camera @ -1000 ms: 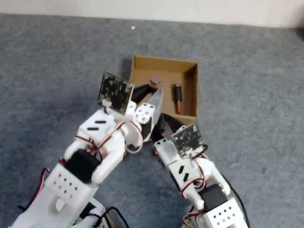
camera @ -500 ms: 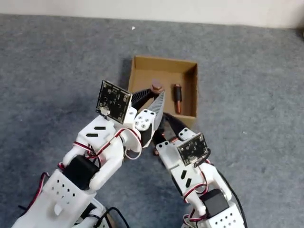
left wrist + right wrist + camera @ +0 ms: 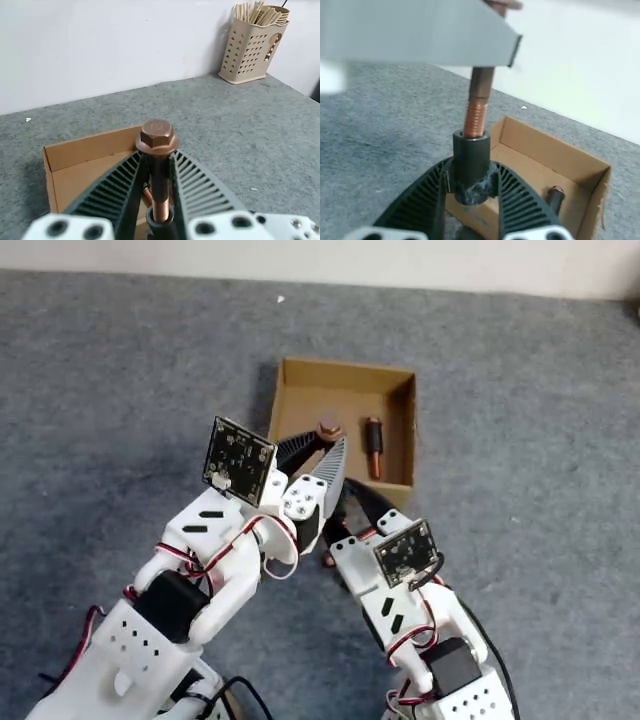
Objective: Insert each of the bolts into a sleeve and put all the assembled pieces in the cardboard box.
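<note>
Grey carpeted tabletop (image 3: 120,370), white wall (image 3: 100,45) behind. We see left claw (image 3: 157,156) clamped on copper bolt (image 3: 158,136): bolt upright, hex head just above fingertips. Right claw (image 3: 470,173) clamped on dark sleeve (image 3: 469,152) beneath; bolt's threaded end sits in sleeve's mouth. Both claws meet at near wall of cardboard box (image 3: 345,373), toward tabletop's far edge. Inside box, by right wall, one assembled piece (image 3: 373,448). Print on box's outer wall: we cannot read it. Beige holder (image 3: 254,45) of sticks against wall.
</note>
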